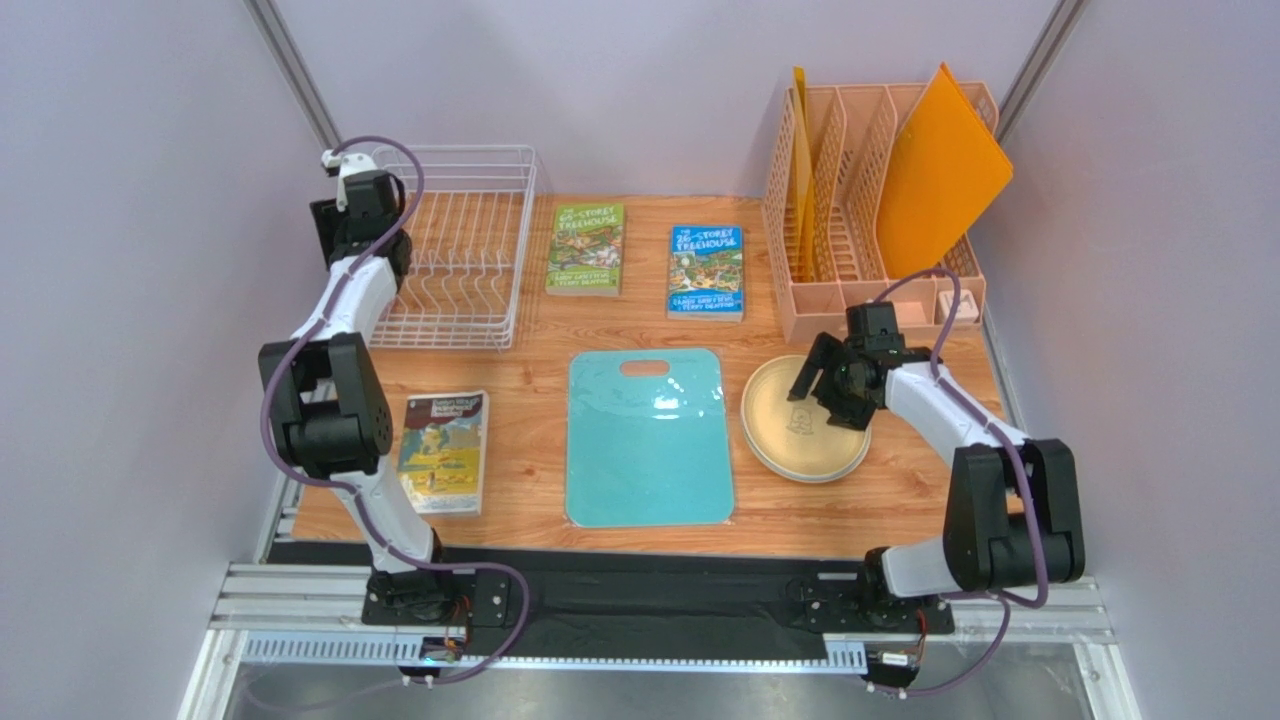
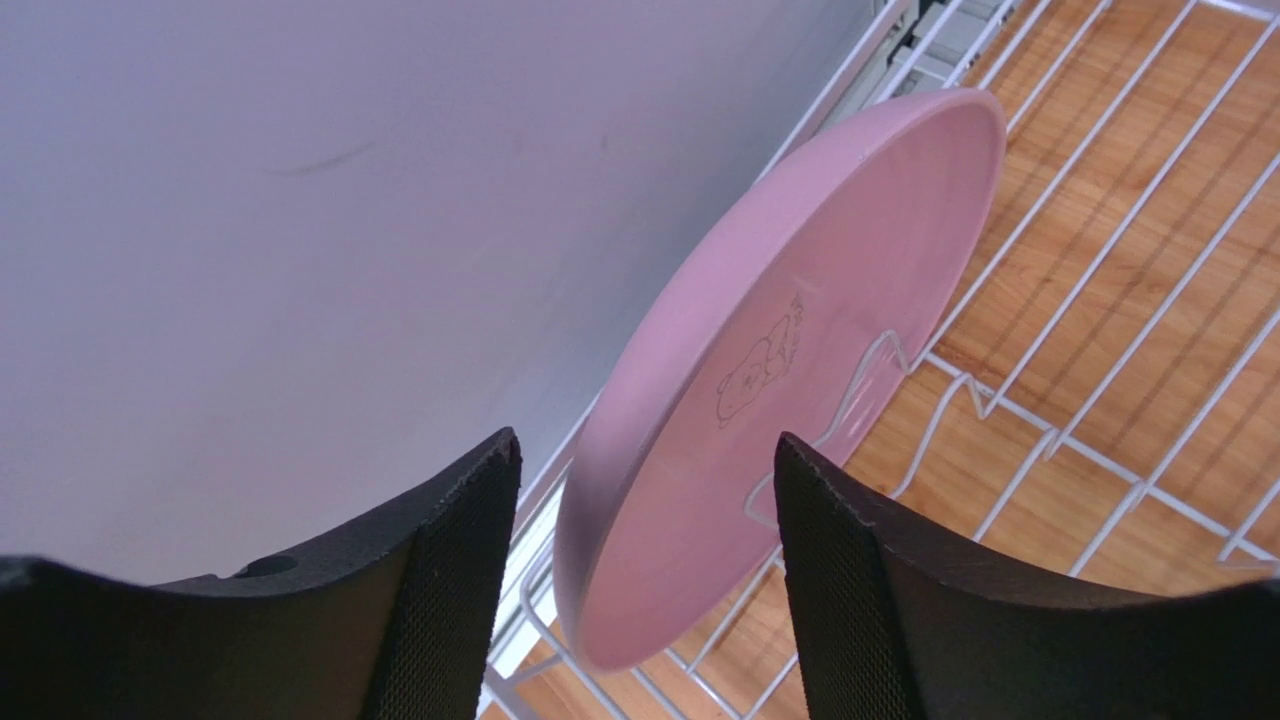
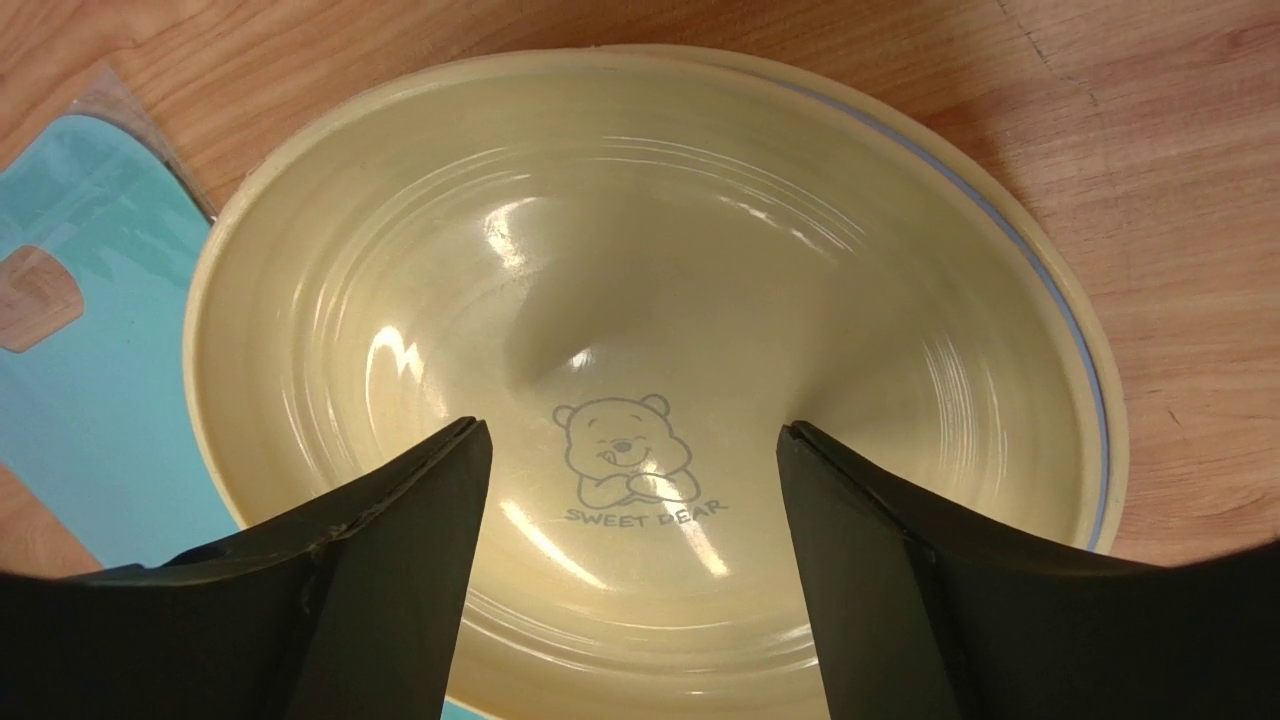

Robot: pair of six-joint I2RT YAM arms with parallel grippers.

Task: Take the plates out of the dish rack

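Note:
The pink plate (image 2: pixel 812 345) stands on edge at the left end of the white wire dish rack (image 2: pixel 1127 477), leaning toward the wall. My left gripper (image 2: pixel 646 450) is open, with one finger on each side of the plate's upper rim and not touching it. In the top view the left gripper (image 1: pixel 365 240) is at the rack's (image 1: pixel 466 248) left side and hides the plate. My right gripper (image 3: pixel 634 435) is open and empty just above the pale yellow plate (image 3: pixel 646 270), which lies flat on the table. A thin blue rim (image 3: pixel 1079 345) shows under it.
The plate stack (image 1: pixel 781 428) lies right of a teal cutting board (image 1: pixel 649 435). A peach file organizer (image 1: pixel 872 210) with an orange folder stands at the back right. Two books (image 1: pixel 646 258) lie at the back middle, and another book (image 1: pixel 443 450) lies at the front left.

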